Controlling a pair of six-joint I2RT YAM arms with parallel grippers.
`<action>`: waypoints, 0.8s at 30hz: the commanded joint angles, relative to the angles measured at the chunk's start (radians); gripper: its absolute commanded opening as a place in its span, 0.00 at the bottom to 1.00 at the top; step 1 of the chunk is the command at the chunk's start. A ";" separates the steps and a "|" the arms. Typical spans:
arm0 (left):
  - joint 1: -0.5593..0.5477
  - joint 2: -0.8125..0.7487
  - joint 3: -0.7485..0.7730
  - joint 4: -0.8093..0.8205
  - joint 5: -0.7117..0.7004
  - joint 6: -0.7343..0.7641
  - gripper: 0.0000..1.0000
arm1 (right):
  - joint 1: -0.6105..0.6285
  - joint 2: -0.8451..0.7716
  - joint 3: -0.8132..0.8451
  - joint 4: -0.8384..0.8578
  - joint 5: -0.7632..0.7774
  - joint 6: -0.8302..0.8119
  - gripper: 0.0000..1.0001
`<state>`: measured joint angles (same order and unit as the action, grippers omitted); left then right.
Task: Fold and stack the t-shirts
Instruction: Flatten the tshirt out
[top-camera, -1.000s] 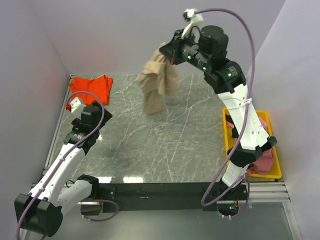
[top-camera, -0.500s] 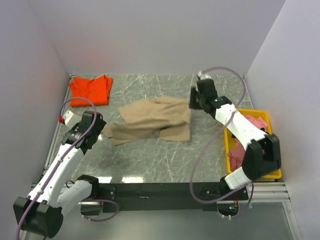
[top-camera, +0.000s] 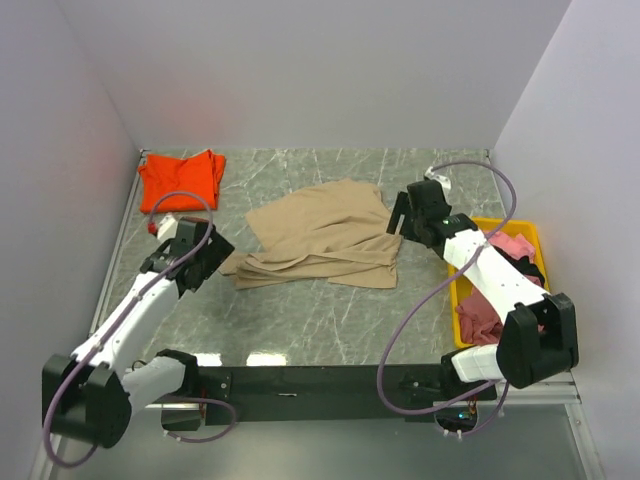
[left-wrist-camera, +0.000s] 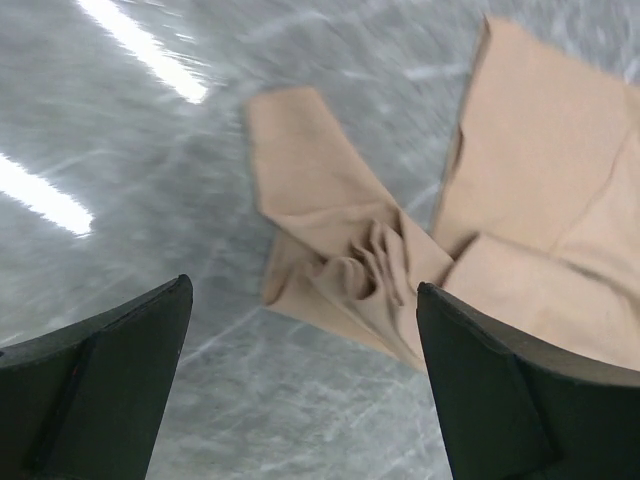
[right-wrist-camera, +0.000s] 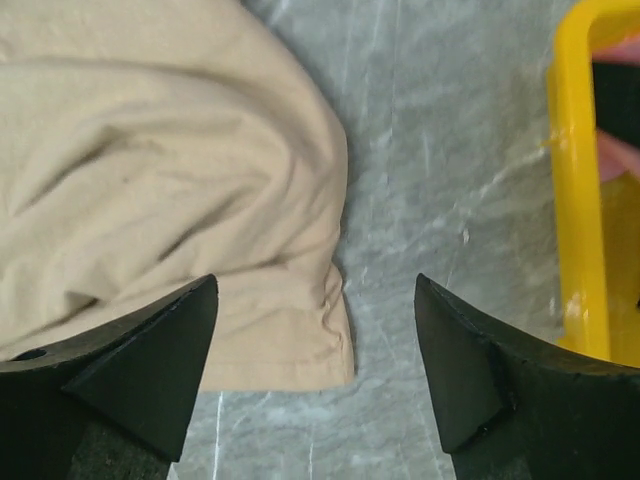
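A tan t-shirt (top-camera: 322, 233) lies spread and loosely creased in the middle of the table. My right gripper (top-camera: 398, 216) stands open just off its right edge, holding nothing. In the right wrist view (right-wrist-camera: 315, 285) its jaws straddle the shirt's hem corner (right-wrist-camera: 290, 340) and bare table. My left gripper (top-camera: 212, 262) is open at the shirt's left end, and in the left wrist view (left-wrist-camera: 305, 290) a bunched sleeve (left-wrist-camera: 370, 262) lies just ahead of it. An orange-red t-shirt (top-camera: 182, 178) sits folded at the back left corner.
A yellow tray (top-camera: 455, 292) stands at the table's right edge with pink cloth (top-camera: 510, 246) and something dark in it. Its rim (right-wrist-camera: 573, 180) shows to the right of my right gripper. Walls enclose the table on the left, back and right.
The right gripper swung the tan t-shirt down from high in the air, laid it on the table and opened, letting it go. The left arm moved in toward the shirt's left end.
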<state>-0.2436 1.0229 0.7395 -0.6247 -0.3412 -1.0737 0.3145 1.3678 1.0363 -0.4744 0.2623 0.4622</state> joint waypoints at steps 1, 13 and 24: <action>0.001 0.069 0.030 0.201 0.171 0.129 0.99 | 0.003 -0.038 -0.079 0.002 -0.047 0.062 0.86; 0.020 0.577 0.403 0.286 0.162 0.268 0.98 | 0.003 -0.049 -0.142 -0.018 -0.124 0.030 0.84; 0.047 0.888 0.638 0.270 0.208 0.380 0.76 | 0.003 -0.099 -0.197 -0.064 -0.187 0.058 0.84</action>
<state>-0.2020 1.8935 1.3312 -0.3542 -0.1535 -0.7444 0.3145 1.3113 0.8482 -0.5251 0.0963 0.5053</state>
